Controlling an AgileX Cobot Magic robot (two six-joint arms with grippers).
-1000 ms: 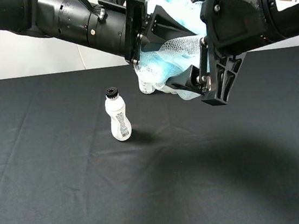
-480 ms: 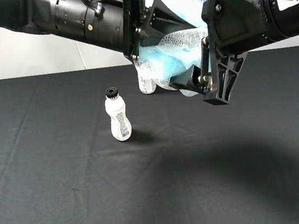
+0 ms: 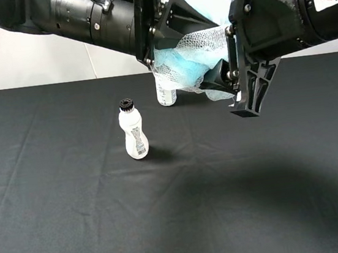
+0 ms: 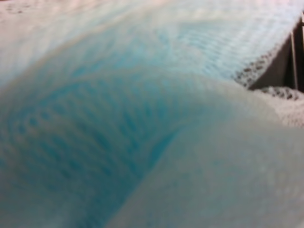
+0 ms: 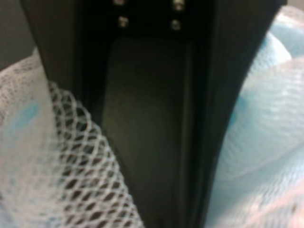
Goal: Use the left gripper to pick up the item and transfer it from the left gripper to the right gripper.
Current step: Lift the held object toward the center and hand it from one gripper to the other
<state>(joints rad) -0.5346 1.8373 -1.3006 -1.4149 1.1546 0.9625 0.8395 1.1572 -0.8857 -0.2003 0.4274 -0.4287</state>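
Note:
The item, a pale blue and white mesh pouf (image 3: 180, 63), hangs high above the table between the two grippers. My left gripper (image 3: 209, 50) reaches in from the upper left and is shut on it, its fingers together, with pouf above and below. My right gripper (image 3: 245, 95) comes from the upper right and its jaws stand open against the pouf's right side. The pouf fills the left wrist view (image 4: 142, 123). In the right wrist view a black finger of the left gripper (image 5: 152, 123) stands in the middle with pouf mesh (image 5: 57, 166) on both sides.
A white bottle with a black cap (image 3: 134, 131) stands upright on the black table (image 3: 76, 224), left of centre. The lower part of a spray can (image 3: 165, 94) stands behind it, under the pouf. A white wall (image 3: 25, 64) lies beyond the table's far edge.
My left arm has moved up and a little to the left, lifting the pouf with it. The right gripper has stayed in place.

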